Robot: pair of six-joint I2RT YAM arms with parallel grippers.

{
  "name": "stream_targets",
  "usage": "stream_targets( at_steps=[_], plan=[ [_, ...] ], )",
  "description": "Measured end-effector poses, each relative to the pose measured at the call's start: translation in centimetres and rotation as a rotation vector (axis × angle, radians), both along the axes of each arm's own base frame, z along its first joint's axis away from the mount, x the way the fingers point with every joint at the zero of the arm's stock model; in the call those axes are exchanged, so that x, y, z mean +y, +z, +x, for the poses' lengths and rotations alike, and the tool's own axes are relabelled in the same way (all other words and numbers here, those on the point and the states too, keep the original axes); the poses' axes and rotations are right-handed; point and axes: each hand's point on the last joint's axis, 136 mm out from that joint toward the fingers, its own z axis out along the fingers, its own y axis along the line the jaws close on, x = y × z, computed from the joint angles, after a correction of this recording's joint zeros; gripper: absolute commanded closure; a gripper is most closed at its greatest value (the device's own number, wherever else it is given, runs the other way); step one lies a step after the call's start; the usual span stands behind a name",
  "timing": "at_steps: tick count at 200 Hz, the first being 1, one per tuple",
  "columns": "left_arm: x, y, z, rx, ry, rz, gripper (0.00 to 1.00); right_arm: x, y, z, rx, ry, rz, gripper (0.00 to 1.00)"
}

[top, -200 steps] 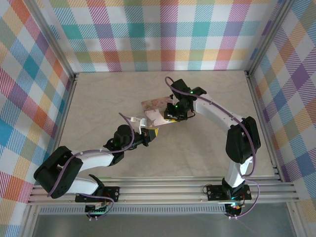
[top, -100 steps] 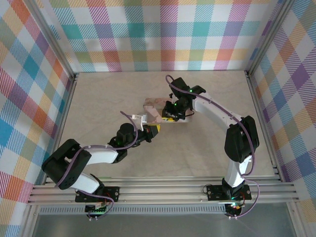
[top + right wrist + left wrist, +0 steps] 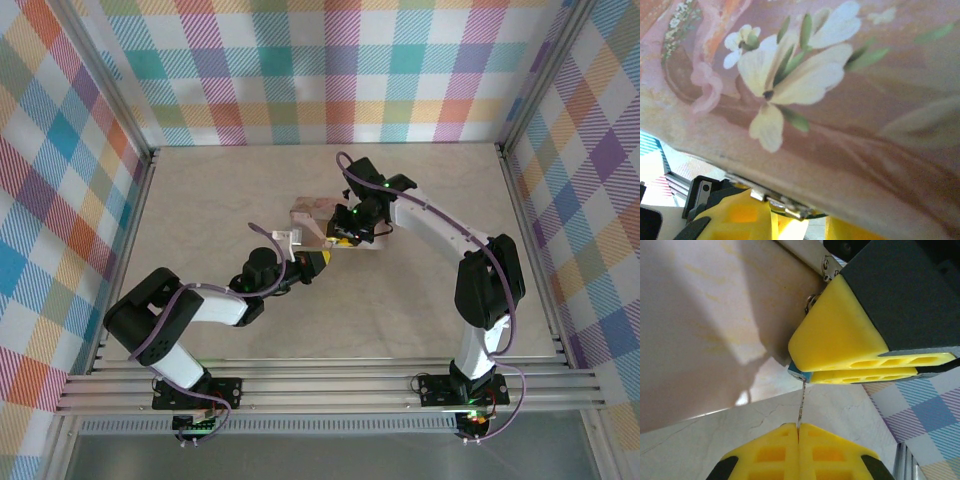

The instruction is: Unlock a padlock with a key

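left gripper [image 3: 312, 262]: lower centre of the top view. My fingers are pressed together and clamped on the key [image 3: 801, 400].
key: a thin sliver rising from the seam between my left fingertips, lower centre of the left wrist view. Its long axis is near vertical in that frame, tip up.
tin [image 3: 840, 125]: pink and flower-printed, with a metal fitting on its lower edge in the right wrist view. In the top view it lies just above the left gripper, with the right gripper overlapping its right part.
padlock [image 3: 796, 374]: I take the small blue-edged piece at the tip of the right gripper [image 3: 812, 371] to be its keyway end. The body is hidden between the pads.
right gripper: right of centre in the top view, fingers nearly together and clamped on that piece.
governing relation: the padlock lies straight ahead of the key tip, along the key's axis. The tip meets the blue edge, but I cannot tell whether it has entered.
nearer arm: left, since it carries the key. The right only holds.
next move (judgement): push along the axis, then turn. A sideways offset could bend the sliver.
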Motion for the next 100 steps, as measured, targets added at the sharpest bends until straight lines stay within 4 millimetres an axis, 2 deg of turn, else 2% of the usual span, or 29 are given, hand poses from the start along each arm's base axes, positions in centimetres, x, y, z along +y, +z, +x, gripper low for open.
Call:
stream_targets(
  at_steps=[100],
  plan=[
    [0.30,-0.43,0.38,0.034,0.001,-0.015,1.00,0.07,-0.55,0.10,0.003,0.001,0.016,1.00]
  ],
)
